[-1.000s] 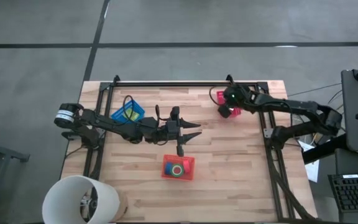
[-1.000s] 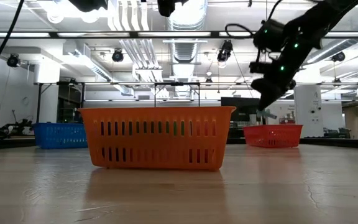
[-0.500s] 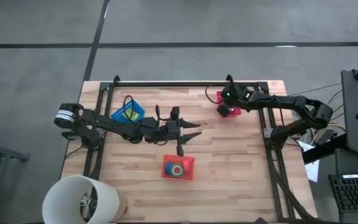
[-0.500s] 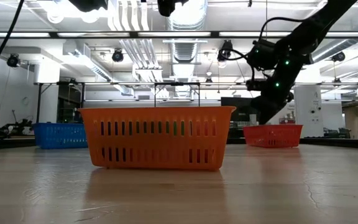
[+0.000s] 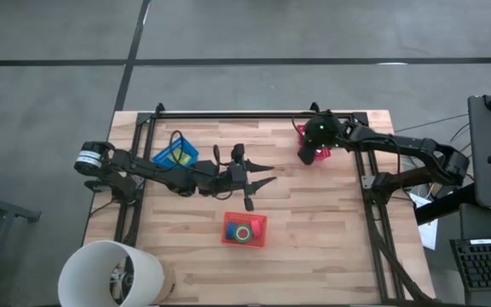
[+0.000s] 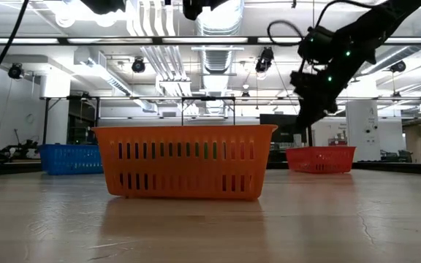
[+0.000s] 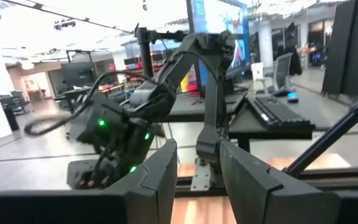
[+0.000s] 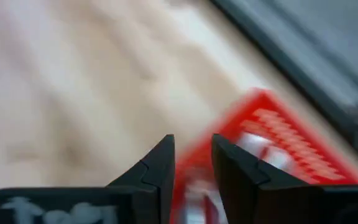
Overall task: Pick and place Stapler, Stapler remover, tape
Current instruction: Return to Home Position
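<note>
**A:** What sits nearest?

**B:** The orange basket (image 5: 245,228), a rectangular plastic tub with slotted walls, on the pale plank-wood desk (image 5: 322,226). A green ring of tape (image 5: 243,233) with a pale centre lies inside it. A blue roll and a pinkish one lie on either side of it, against the reddish floor of the tub.

**A:** And the left gripper (image 5: 265,176)?

**B:** It hangs just beyond the orange basket, above bare wood and not touching it. Its two dark, blocky fingers stand apart with a clear gap, and nothing is between them.

**A:** Farther back?

**B:** A blue slotted basket (image 5: 176,154) stands beyond the orange basket, off to its left. A red basket (image 5: 317,153) stands beyond it to the right. The right gripper (image 8: 191,142) points down over the red basket's edge. Its tapered fingers are parted by a narrow gap and hold nothing. Pale and red shapes lie in that basket, too blurred to name.
</note>
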